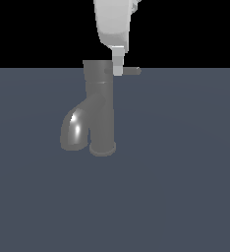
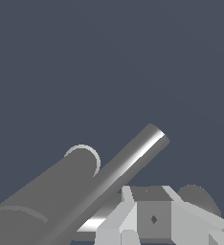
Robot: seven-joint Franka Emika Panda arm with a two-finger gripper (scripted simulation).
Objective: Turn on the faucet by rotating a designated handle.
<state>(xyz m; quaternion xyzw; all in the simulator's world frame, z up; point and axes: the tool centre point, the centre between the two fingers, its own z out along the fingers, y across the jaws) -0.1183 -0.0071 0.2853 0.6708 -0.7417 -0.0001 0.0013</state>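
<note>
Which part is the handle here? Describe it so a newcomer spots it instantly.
Find the dark faucet standing on the grey floor. At its top, a thin straight handle sticks out sideways toward the exterior view's right, under the gripper. Unlike the thick spout curving down, it is slim and level.

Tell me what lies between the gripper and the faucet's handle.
Nothing: in the exterior view the gripper hangs right at the handle, its fingers overlapping the lever beside the faucet. Actual contact cannot be told.
</note>
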